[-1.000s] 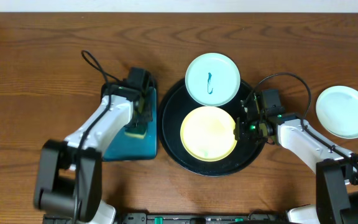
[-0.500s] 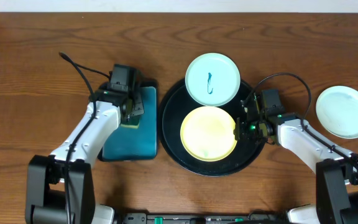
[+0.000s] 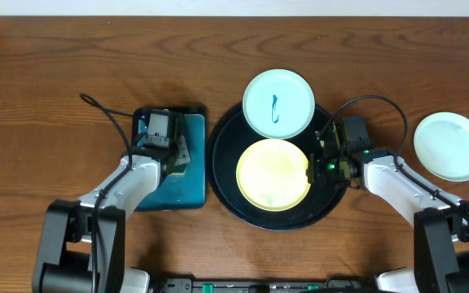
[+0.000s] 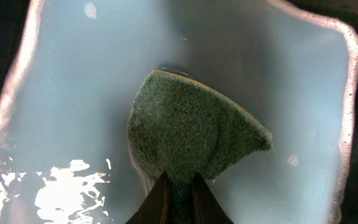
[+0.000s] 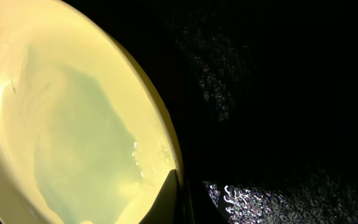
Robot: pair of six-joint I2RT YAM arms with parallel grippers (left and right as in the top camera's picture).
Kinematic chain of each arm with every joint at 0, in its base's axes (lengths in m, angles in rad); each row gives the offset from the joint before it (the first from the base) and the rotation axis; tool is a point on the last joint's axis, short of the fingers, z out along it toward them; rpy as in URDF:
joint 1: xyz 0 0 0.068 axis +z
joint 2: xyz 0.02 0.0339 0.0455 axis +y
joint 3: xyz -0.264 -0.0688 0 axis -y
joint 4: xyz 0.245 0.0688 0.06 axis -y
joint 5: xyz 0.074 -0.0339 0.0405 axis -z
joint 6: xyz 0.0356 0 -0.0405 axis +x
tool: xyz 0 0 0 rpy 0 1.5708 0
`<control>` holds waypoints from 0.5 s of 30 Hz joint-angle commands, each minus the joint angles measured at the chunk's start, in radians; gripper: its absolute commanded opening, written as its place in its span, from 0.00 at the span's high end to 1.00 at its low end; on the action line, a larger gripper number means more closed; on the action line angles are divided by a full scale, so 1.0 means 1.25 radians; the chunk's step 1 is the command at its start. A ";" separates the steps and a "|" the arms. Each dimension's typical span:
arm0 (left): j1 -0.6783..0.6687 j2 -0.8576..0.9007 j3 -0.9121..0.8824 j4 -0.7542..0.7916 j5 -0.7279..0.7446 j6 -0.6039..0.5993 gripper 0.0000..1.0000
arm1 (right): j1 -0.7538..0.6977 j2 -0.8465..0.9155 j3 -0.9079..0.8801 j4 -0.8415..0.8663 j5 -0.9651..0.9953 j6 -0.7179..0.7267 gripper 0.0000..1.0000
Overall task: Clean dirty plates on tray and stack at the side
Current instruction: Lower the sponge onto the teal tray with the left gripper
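Observation:
The pale yellow plate (image 3: 273, 174) lies in the round black tray (image 3: 222, 159). My right gripper (image 3: 315, 168) is shut on its right rim; in the right wrist view the jaws (image 5: 180, 190) pinch the yellow plate's edge (image 5: 73, 118) over the black tray (image 5: 278, 93). A mint plate with a blue mark (image 3: 278, 103) rests on the tray's far rim. Another mint plate (image 3: 450, 146) sits on the table at the right. My left gripper (image 3: 176, 156) is shut on a green sponge (image 4: 191, 130), with the jaws (image 4: 179, 190) over the teal tray.
The teal rectangular tray (image 3: 187, 189) lies left of the black tray, nearly touching it; its wet floor (image 4: 73, 93) shows in the left wrist view. Bare wooden table (image 3: 55, 81) stretches to the left and far side.
My left arm has swung left and drawn back toward the front, keeping the sponge over the teal tray. The right arm and the plates have not moved.

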 commanded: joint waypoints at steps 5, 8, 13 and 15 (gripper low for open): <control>0.004 0.013 -0.059 -0.011 -0.001 -0.018 0.93 | 0.006 -0.002 -0.003 0.000 -0.006 0.009 0.99; 0.004 -0.001 -0.051 -0.011 0.000 -0.009 0.92 | 0.006 -0.002 -0.003 0.000 -0.006 0.009 0.99; 0.004 -0.061 -0.013 -0.060 0.002 0.001 0.92 | 0.006 -0.002 -0.003 0.000 -0.006 0.009 0.99; 0.003 -0.095 0.000 -0.087 0.003 0.000 0.93 | 0.006 -0.002 -0.003 0.000 -0.006 0.009 0.99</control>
